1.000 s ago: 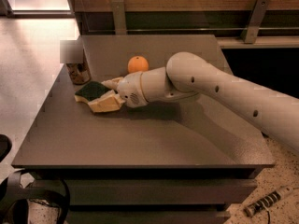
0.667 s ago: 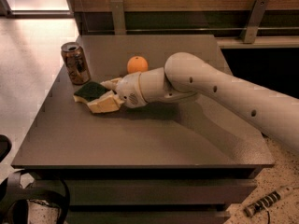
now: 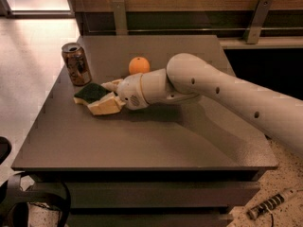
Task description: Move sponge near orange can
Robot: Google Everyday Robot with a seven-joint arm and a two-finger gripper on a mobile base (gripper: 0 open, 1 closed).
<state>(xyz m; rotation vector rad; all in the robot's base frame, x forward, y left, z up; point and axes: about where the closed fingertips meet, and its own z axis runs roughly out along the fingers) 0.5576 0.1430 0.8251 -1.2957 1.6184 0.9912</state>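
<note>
The sponge [image 3: 90, 93], pale yellow with a dark green top, lies on the grey table [image 3: 156, 141] at its left side. The orange can [image 3: 76, 64] stands upright just behind and left of it, a short gap away. My gripper [image 3: 110, 96] reaches in from the right at table height and sits right at the sponge's right end, touching or nearly touching it. My white arm [image 3: 222, 91] stretches across the table from the right edge of the view.
A round orange fruit [image 3: 139, 65] sits on the table just behind my wrist. A wall with metal brackets [image 3: 258, 20] runs behind the table. The table's left edge is close to the can. A cable [image 3: 272, 205] lies on the floor at the lower right.
</note>
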